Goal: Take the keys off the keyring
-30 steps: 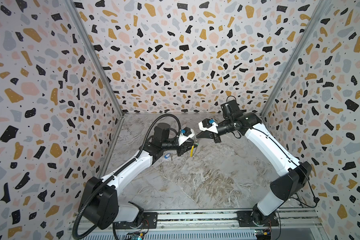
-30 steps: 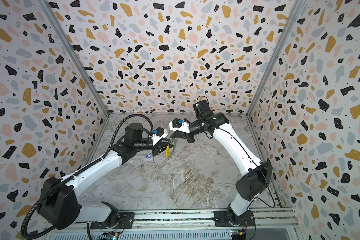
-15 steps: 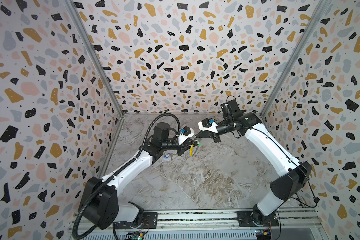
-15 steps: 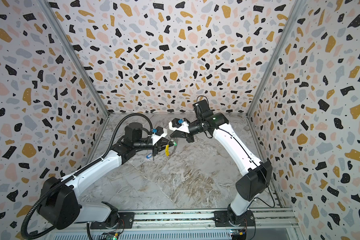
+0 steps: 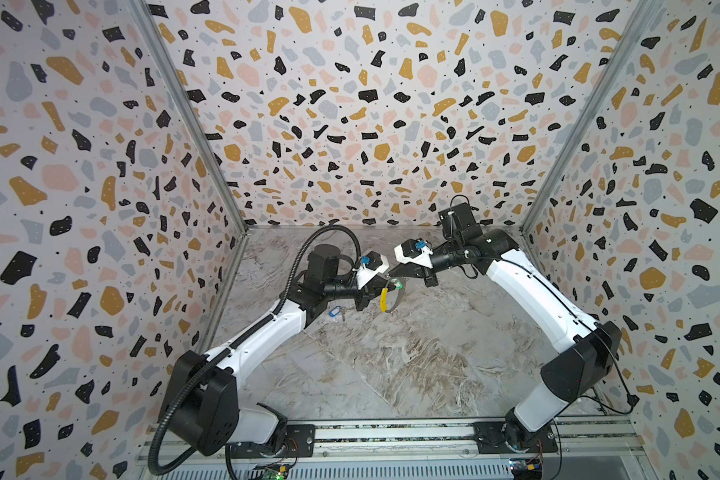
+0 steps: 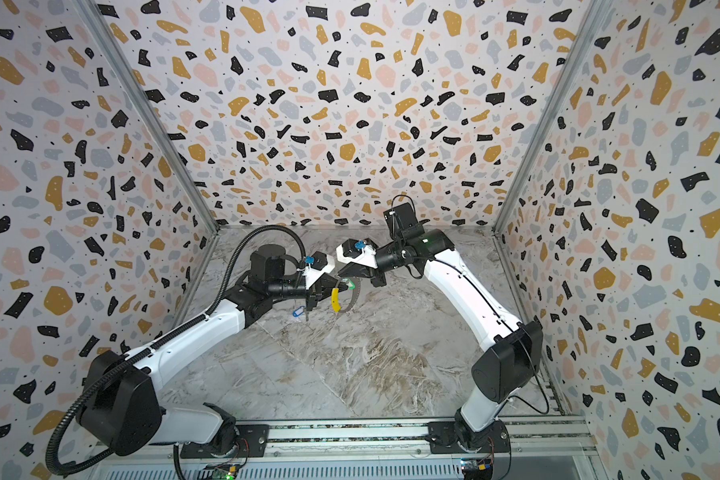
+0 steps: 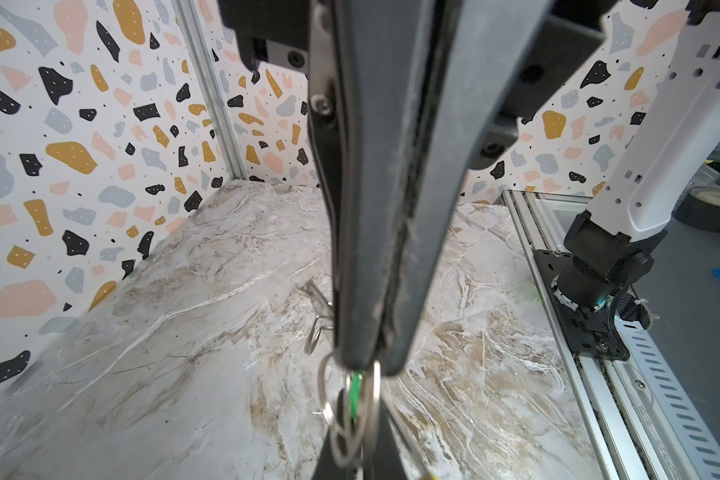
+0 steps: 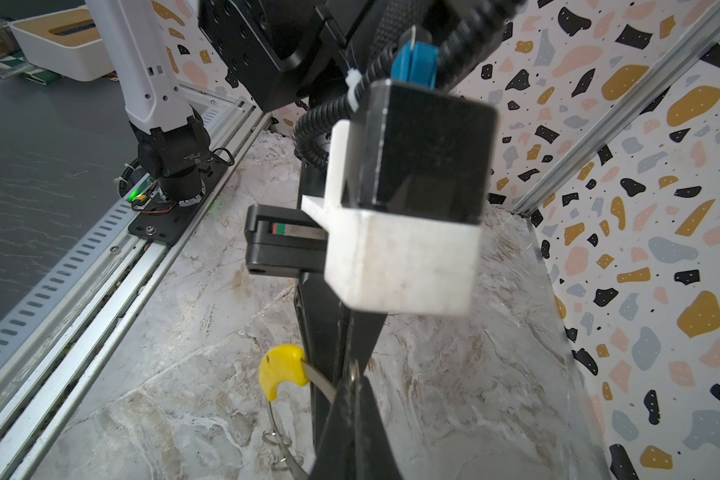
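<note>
**Inspector:** State of the left gripper [image 7: 366, 365]?

**Observer:** Changed. Its jaws stood slightly apart a second ago and now stand together. In the left wrist view they appear to pinch the green-tagged key [image 7: 354, 395] by its small split ring [image 7: 376, 386], whose loop shows on both sides of the tips.

**Inspector:** And the right gripper [image 8: 353, 386]?

**Observer:** No change noted. Its jaws are together, clamped on the bare metal band of the keyring [image 5: 384, 301], near its yellow sleeve [image 8: 282, 370]. The two sets of tips all but meet, nose to nose.

**Inspector:** Position of the ring?

**Observer:** It is held in the air between the arms, hanging down from the grip above the marble tabletop [image 5: 412, 365]. It has visibly turned in the last second.

**Inspector:** The other key?

**Observer:** The blue-tagged key [image 5: 336, 311] lies on the tabletop beside the left arm [image 5: 267, 328], clear of the ring. I judge it already off.

**Inspector:** Meaning for the task?

**Observer:** The grasp on the last key looks made. In my judgement, what remains is to work its split ring along the band to the opening while the right gripper holds firm. The risk is that a pinch at the very tips may slip. I cannot tell whether the key's blade is also caught.
</note>
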Motion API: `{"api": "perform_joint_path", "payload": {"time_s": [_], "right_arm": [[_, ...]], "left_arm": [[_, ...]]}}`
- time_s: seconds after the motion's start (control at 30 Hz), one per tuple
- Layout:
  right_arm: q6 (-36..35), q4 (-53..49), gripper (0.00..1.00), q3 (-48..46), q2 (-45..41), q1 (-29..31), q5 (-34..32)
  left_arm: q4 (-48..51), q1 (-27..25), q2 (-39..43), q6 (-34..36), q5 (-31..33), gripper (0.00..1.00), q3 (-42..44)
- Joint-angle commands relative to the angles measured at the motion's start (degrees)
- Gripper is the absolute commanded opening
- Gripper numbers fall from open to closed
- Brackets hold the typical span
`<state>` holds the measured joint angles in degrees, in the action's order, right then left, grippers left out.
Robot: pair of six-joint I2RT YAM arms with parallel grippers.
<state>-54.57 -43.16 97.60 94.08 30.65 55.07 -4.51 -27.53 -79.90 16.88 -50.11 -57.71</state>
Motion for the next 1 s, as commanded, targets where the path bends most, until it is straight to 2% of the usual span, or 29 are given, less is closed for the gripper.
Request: {"api": "perform_joint_path", "payload": {"time_s": [0.0,0.5,0.57,0.77,0.97], "right_arm": [[3.24,5.77,0.0,-2.43,-4.29,0.2,1.84],[23.31,37.07,0.0,-20.16,-13.13,-3.56,11.59],[23.77,37.7,0.0,-20.78,-13.4,-3.72,12.27],[24.48,38.15,0.0,-21.43,-13.23,-3.59,9.37],[30.89,47.3,0.0,-25.24,-13.68,-2.22,2.44]], "left_arm": [[-0.96,0.11,-0.58,-0.2,-1.63,0.0,-2.03],[3.86,-0.07,-2.78,0.71,-0.68,0.0,-4.87],[4.78,-0.07,-3.0,0.78,0.48,0.0,-5.44],[8.68,-0.38,-3.11,1.37,4.42,0.0,-8.27],[13.92,-1.84,-3.45,2.8,8.7,0.0,-12.41]]}}
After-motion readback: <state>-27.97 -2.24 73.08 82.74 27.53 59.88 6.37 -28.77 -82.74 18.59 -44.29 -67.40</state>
